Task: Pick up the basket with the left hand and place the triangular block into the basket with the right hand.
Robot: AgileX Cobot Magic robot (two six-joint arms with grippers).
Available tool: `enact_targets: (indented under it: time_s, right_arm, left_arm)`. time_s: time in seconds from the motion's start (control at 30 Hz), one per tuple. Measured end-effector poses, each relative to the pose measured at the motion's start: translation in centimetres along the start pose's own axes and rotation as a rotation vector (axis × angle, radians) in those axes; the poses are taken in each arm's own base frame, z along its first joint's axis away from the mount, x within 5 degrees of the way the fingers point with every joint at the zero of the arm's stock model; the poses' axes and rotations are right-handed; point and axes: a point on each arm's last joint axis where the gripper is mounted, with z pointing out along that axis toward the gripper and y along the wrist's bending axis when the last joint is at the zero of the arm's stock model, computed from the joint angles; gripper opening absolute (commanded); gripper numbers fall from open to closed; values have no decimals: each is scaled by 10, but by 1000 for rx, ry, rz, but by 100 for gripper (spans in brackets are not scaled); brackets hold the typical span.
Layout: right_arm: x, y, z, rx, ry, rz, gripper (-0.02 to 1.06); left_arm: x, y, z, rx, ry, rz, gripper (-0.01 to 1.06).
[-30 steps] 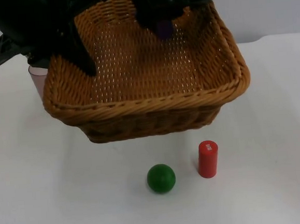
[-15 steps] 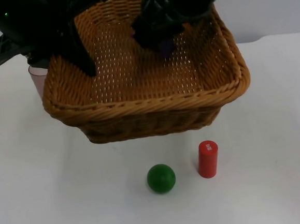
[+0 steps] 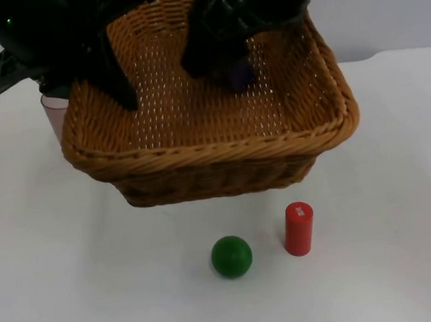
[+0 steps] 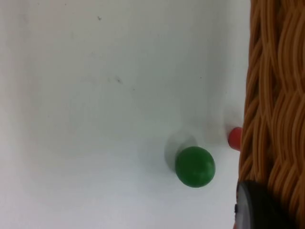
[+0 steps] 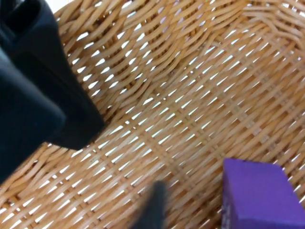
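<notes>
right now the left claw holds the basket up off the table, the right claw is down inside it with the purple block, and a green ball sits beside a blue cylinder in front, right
Not quite: the cylinder is red, not blue, as the top view shows. The rest holds: the left claw holds the basket up, the right claw is inside it with the purple block, and the green ball sits beside the cylinder.

A white table [image 4: 95, 95] spreads out below the camera. Against it runs the woven wicker wall of the basket [image 4: 274, 95], its brown strands twisted in thick braids. A green ball [image 4: 195, 166] lies on the table near the basket, casting a soft shadow beside it. A red cylinder [image 4: 234, 138] peeks out from behind the basket's edge, partly hidden by the wicker. One black fingertip [image 4: 259, 205] of the left gripper rests against the basket wall.
</notes>
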Motion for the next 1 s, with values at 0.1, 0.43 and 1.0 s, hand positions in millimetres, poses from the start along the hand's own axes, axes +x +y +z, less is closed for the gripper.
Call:
enact_targets:
  time_s: [0.1, 0.43, 1.0]
  right_arm:
    - [-1, 0, 0, 5, -12, -12, 105]
    - [-8, 0, -14, 16, -54, -20, 105]
    - [-34, -14, -130, 141, -299, 25, 105]
  left_arm:
    - [1, 1, 1, -5, 3, 2, 0]
    - [1, 1, 1, -7, 6, 3, 0]
    - [1, 1, 1, -8, 6, 4, 0]
